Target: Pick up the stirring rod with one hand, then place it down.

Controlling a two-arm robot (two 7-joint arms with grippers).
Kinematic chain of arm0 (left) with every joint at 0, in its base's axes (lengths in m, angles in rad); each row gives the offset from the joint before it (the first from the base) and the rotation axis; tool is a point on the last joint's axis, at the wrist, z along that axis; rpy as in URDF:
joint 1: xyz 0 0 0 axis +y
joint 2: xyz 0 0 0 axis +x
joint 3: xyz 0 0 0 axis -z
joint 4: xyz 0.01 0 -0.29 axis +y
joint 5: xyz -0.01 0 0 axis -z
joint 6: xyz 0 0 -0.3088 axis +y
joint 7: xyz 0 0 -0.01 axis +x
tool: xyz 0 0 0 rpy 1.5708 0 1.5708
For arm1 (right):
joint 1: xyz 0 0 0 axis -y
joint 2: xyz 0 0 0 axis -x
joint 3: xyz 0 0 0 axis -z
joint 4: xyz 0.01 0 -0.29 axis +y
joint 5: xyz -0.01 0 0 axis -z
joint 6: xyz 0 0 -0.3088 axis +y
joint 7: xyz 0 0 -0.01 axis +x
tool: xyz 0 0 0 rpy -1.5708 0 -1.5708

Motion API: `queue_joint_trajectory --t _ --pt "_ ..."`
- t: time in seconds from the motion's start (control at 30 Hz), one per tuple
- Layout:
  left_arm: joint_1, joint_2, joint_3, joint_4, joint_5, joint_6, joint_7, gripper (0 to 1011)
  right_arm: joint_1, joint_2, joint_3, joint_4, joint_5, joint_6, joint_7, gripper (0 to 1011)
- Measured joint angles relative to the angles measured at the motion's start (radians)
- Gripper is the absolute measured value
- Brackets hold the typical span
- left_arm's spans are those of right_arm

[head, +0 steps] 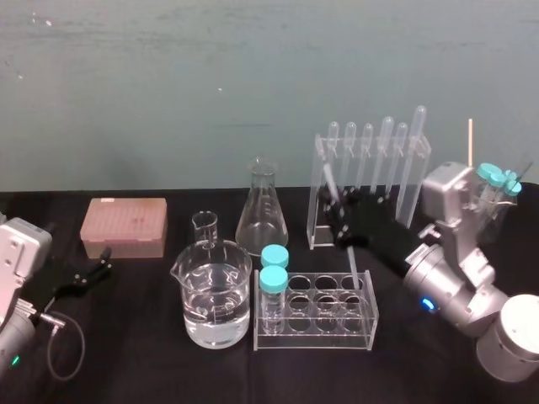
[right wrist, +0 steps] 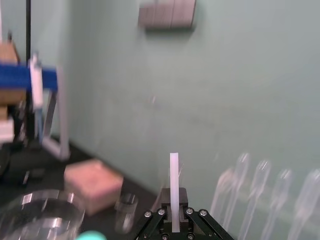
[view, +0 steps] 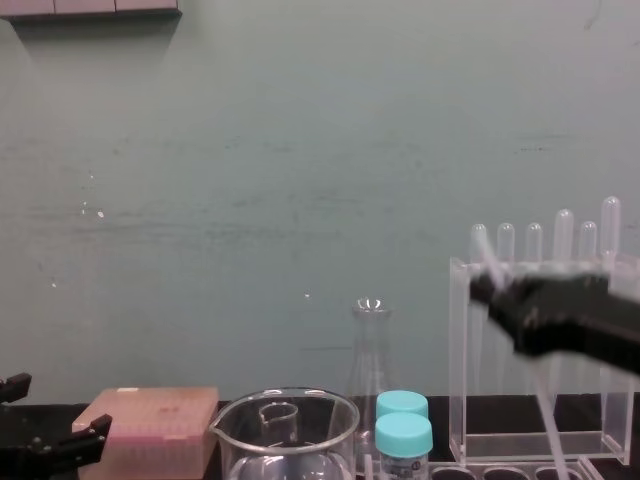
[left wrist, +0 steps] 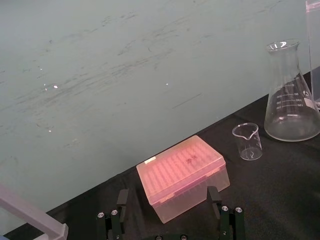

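Above the worktop (head: 126, 337), the right claw (head: 341, 219) pinches the thin, stiff, light, probably slippery and brittle stirring rod (head: 328, 180) partway along; the left claw (head: 99, 268) idles, released.

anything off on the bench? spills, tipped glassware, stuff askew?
No spills or tipped glassware. Only the stirring rod sits aslant, but it is clamped in the right gripper in front of the tall pipette rack, not loose. The left gripper is parked, open, by the pink box.
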Motion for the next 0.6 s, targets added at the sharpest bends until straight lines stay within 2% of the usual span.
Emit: queue_joint_trajectory --t 0.13,0.27,0.4,0.6 --pt "0.0 0.0 0.0 0.0 0.0 0.0 0.0 1000 -0.01 -0.022 0.048 -0.005 0.035 -0.115 0.017 67" --pt "0.0 0.0 0.0 0.0 0.0 0.0 0.0 1000 -0.016 -0.033 0.077 0.001 0.067 -0.193 0.051 67" --pt "0.0 0.0 0.0 0.0 0.0 0.0 0.0 1000 -0.027 -0.038 0.103 0.013 0.089 -0.237 0.076 67" --pt "0.0 0.0 0.0 0.0 0.0 0.0 0.0 1000 -0.056 -0.033 0.13 0.027 0.089 -0.238 0.081 67"
